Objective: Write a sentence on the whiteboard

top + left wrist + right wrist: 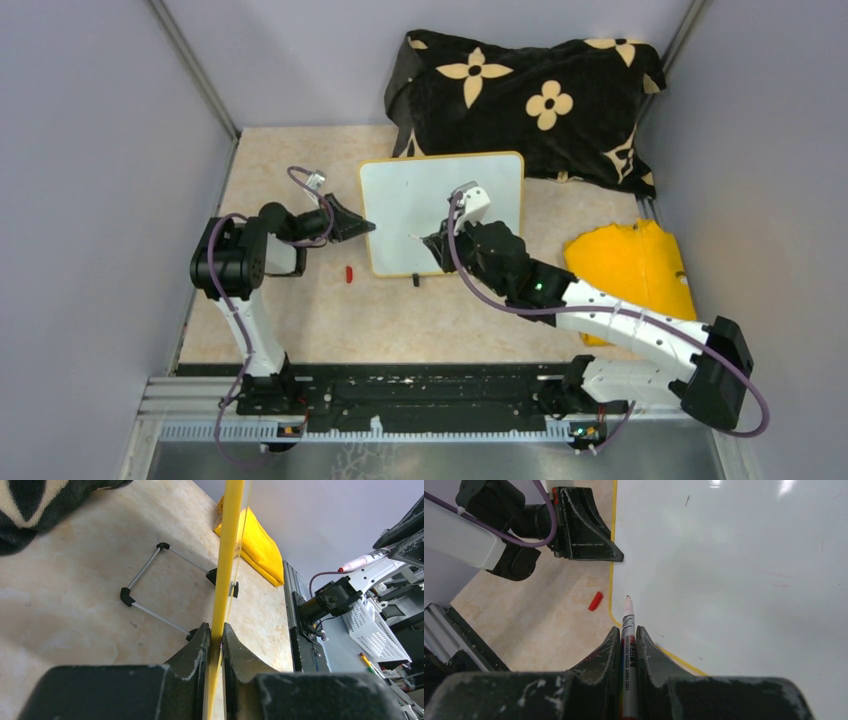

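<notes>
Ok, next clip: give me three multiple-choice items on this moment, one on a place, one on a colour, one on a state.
1. Where does the red cap lie?
A. on the table, left of the whiteboard
B. on the black cloth
C. on the board's white face

2. What colour is the whiteboard's frame?
A. blue
B. yellow
C. green

3. The right gripper is:
A. open and empty
B. shut on a cloth
C. shut on the marker

Key:
1 A, the cap sits on bare table beside the board's left edge.
2 B, a thin yellow rim runs round the board.
3 C, both jaws press on the marker's barrel.
</notes>
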{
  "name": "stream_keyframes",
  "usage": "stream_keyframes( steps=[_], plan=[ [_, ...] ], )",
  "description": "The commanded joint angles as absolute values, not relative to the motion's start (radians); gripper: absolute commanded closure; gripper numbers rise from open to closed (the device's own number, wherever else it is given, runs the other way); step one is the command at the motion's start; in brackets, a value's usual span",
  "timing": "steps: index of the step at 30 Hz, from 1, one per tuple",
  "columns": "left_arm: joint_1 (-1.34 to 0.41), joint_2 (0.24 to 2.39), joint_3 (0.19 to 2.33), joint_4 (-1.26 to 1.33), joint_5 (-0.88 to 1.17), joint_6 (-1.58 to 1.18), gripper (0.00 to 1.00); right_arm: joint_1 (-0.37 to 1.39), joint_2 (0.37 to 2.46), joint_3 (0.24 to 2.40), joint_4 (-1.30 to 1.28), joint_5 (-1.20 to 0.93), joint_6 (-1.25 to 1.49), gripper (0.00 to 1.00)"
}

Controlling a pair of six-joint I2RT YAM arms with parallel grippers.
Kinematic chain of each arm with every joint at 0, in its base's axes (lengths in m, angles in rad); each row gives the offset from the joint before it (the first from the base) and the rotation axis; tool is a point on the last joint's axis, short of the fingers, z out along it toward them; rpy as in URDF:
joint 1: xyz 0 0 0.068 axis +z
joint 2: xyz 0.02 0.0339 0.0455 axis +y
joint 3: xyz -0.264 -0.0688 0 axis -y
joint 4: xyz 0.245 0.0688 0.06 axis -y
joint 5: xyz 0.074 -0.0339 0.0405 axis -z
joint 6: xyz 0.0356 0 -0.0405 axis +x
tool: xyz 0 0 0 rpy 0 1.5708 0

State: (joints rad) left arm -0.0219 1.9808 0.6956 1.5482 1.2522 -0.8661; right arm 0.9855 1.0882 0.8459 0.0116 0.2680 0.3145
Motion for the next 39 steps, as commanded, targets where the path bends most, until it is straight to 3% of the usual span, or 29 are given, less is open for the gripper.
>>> stream_keyframes(
  steps=[1,13,24,39],
  plan=[
    [-0.024,1.991,0.688,1.792,1.258,-0.85,0.87,1.016,1.117,0.92,0.096,0.359,0.281,1.0],
    [-0.025,2.0,0.688,1.791,1.253,-0.851,0.94,1.022,1.294,1.019,0.224,0.576,0.219,1.0],
    [-0.025,2.002,0.691,1.791,1.252,-0.858,1.0,1.022,1.437,1.13,0.259,0.579,0.186,1.0],
    [-0.024,2.008,0.696,1.791,1.253,-0.868,1.0,1.022,1.516,1.195,0.239,0.652,0.164,1.0]
  ],
)
